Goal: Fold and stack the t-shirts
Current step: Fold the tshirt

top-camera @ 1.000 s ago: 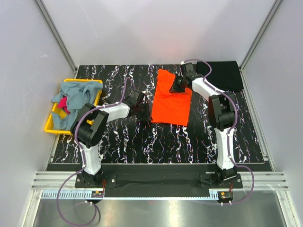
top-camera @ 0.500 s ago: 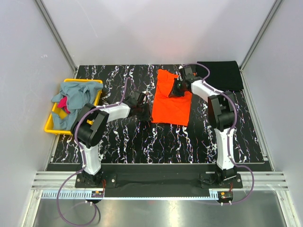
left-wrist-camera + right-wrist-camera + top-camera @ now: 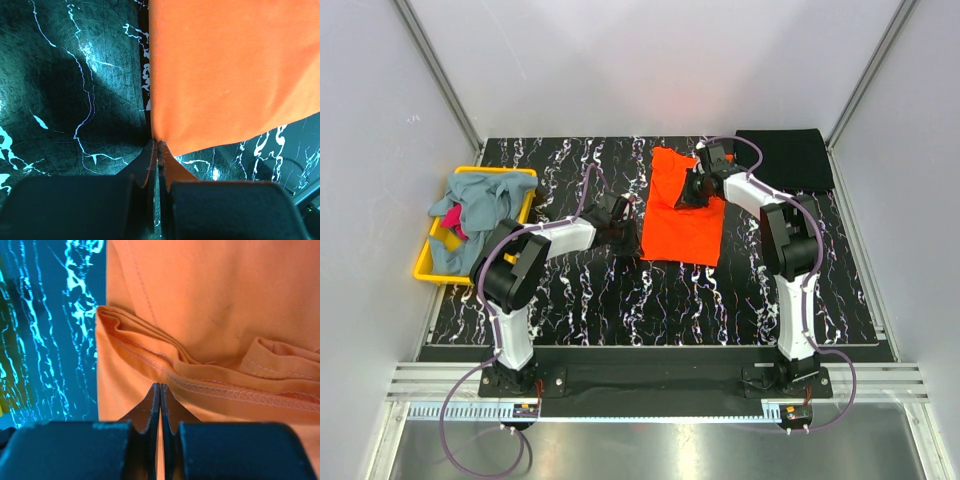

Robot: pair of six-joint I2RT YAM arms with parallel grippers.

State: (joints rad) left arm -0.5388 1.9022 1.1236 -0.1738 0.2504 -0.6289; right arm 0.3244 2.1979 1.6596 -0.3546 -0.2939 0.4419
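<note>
The orange t-shirt (image 3: 680,220) lies partly folded in the middle of the table. My left gripper (image 3: 628,235) is shut, its tips (image 3: 157,145) touching the shirt's near left corner (image 3: 165,135); no cloth shows between the jaws. My right gripper (image 3: 692,192) is shut over the shirt's far part, tips (image 3: 160,386) just below a bunched, stitched hem (image 3: 210,382), with orange cloth showing between the jaws. A folded black t-shirt (image 3: 790,158) lies at the back right. Grey-blue (image 3: 485,195) and magenta (image 3: 453,225) t-shirts lie crumpled in the bin.
The yellow plastic bin (image 3: 423,268) stands at the table's left edge. The black marbled tabletop (image 3: 650,300) runs bare between the orange shirt and the arm bases. White walls and metal rails close in the back and sides.
My right gripper has moved a little nearer over the orange shirt, drawing its far right part inward. The left gripper has stayed at the corner.
</note>
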